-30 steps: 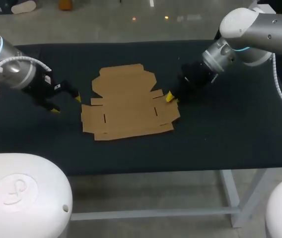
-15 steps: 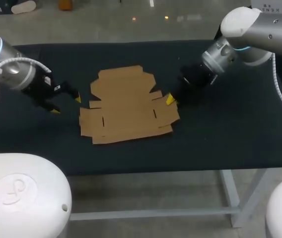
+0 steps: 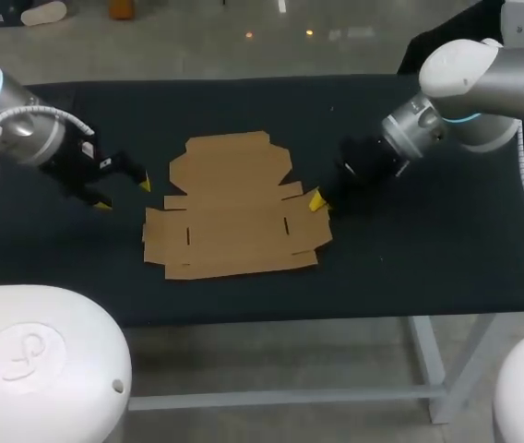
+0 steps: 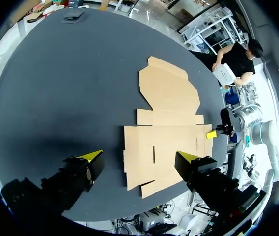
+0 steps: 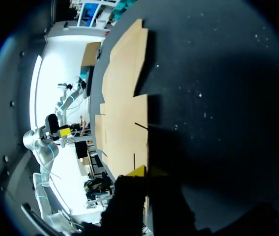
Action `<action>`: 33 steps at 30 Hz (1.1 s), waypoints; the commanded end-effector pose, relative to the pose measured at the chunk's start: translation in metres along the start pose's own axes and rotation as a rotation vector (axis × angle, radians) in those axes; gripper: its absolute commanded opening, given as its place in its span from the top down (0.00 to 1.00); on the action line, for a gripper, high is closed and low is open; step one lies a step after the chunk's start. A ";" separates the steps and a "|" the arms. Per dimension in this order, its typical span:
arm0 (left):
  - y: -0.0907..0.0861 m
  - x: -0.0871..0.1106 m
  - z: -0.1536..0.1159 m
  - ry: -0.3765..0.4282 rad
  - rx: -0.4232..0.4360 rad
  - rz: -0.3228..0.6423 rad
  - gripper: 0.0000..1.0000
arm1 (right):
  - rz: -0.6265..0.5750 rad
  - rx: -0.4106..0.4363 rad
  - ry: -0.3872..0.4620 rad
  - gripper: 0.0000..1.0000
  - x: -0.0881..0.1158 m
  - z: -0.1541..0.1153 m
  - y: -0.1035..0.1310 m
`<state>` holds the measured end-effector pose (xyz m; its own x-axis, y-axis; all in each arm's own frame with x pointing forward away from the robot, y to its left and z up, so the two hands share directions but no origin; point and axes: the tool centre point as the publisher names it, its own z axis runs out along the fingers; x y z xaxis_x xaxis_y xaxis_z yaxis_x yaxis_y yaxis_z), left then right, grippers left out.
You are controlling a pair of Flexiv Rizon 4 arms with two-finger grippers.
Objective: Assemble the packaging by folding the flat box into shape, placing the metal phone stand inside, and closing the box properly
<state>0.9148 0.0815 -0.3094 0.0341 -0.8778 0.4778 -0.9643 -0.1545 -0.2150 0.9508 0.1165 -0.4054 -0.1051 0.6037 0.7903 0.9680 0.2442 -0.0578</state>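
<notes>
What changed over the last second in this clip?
The box slid toward the robot and slightly left, with the right arm moving along at its right edge; whether it grips the box is unclear. The left arm stayed put beside the box, jaws open and empty.

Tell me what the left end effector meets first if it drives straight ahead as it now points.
Most likely the near edge of the flat cardboard box, which lies ahead between the left end effector's open fingers. Depth is unclear: it may touch bare table first.
</notes>
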 end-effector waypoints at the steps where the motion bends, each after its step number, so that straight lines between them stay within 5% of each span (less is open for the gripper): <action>1: -0.001 0.001 0.000 -0.002 -0.005 0.002 0.00 | 0.001 -0.079 0.003 1.00 -0.003 0.001 -0.010; 33: 0.007 0.017 0.004 -0.017 -0.007 0.010 0.00 | -0.043 -0.008 0.033 1.00 -0.017 -0.011 -0.009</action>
<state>0.9098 0.0647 -0.3068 0.0270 -0.8843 0.4662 -0.9662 -0.1426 -0.2146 0.9429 0.0958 -0.4106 -0.1401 0.5731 0.8074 0.9676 0.2523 -0.0112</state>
